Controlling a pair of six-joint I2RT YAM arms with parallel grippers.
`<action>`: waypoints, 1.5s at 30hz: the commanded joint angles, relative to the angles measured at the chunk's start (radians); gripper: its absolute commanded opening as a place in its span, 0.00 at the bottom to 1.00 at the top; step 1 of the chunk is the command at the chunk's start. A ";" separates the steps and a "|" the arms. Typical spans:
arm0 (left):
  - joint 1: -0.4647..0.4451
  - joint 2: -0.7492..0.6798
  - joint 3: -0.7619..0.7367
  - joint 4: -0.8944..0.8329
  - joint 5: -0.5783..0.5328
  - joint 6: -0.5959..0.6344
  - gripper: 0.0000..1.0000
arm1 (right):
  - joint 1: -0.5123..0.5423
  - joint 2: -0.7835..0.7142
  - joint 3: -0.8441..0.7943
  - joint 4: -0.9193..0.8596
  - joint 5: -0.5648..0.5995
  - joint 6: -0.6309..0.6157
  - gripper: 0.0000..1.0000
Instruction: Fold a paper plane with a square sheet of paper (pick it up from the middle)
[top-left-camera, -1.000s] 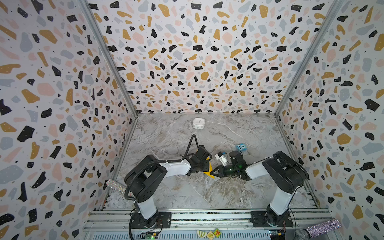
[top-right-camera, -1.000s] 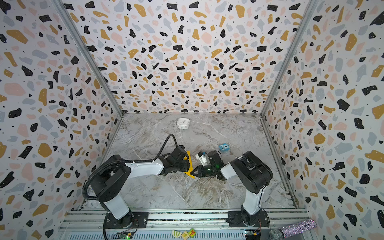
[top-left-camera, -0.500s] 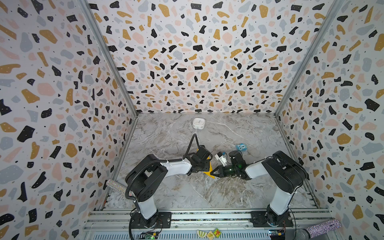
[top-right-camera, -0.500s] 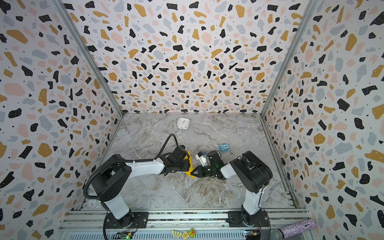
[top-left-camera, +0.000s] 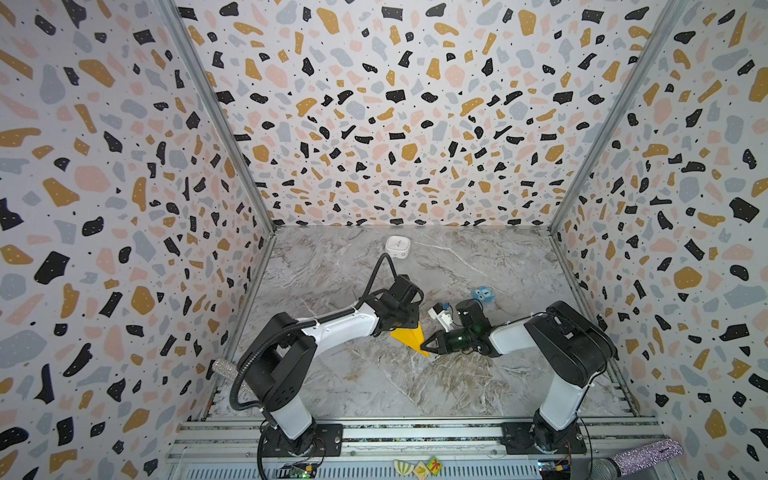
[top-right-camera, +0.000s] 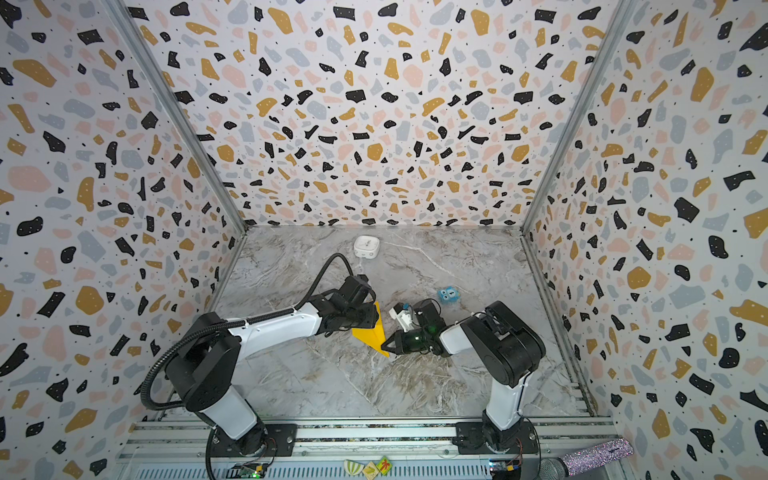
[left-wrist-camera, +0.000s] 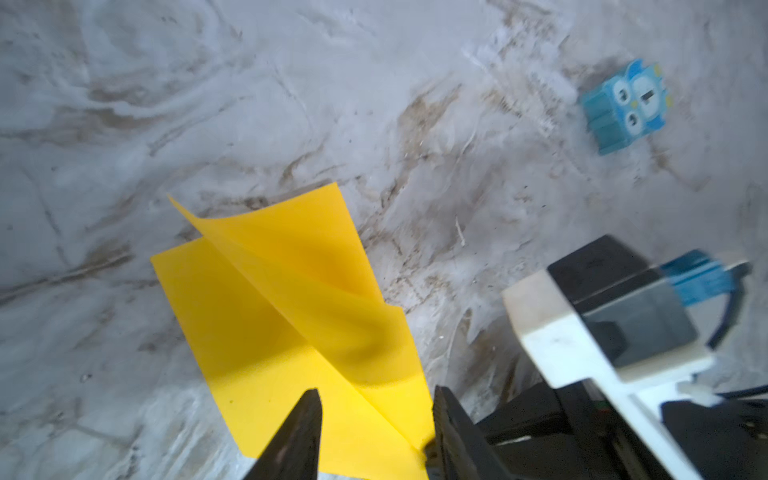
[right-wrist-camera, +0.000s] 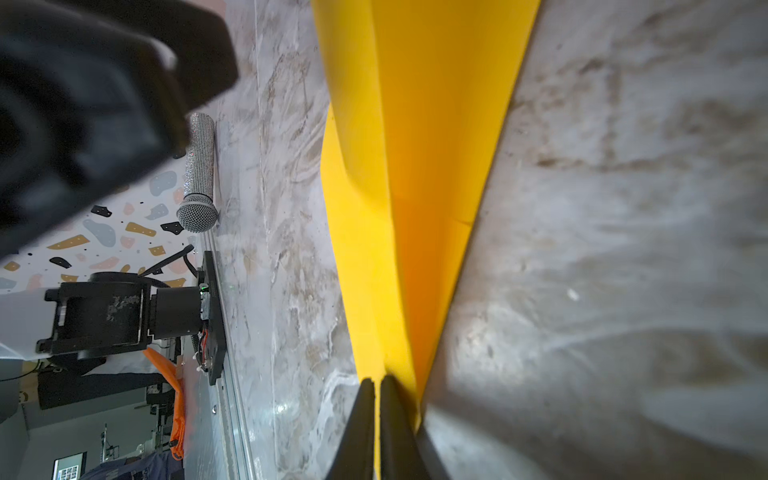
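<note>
item: yellow paper sheet (top-left-camera: 409, 337), partly folded. lies near the middle of the marble desk (top-left-camera: 374, 386), between the two arms. one layer is flat on the desk and one flap stands up along a crease.

left jaws: spread, with a clear gap between the tips. they straddle the raised crease over the sheet's 11 o'clock edge. contact with the paper cannot be told.

right jaws: pressed almost together, pinching the sheet's narrow end at its 5 o'clock corner.

blue cube with eyes (top-left-camera: 483, 294): at 2 o'clock of the sheet, apart.

white rounded box (top-left-camera: 397, 246): at 12 o'clock, well apart.
</note>
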 joint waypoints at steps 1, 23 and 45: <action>0.003 0.010 0.009 -0.001 0.016 0.019 0.40 | 0.005 0.021 -0.010 -0.132 0.103 -0.023 0.09; 0.014 0.176 0.049 0.016 0.001 0.023 0.21 | 0.006 0.025 -0.003 -0.131 0.103 -0.023 0.09; 0.014 0.218 0.023 -0.017 -0.043 0.015 0.20 | 0.006 -0.064 -0.002 -0.062 0.071 -0.038 0.11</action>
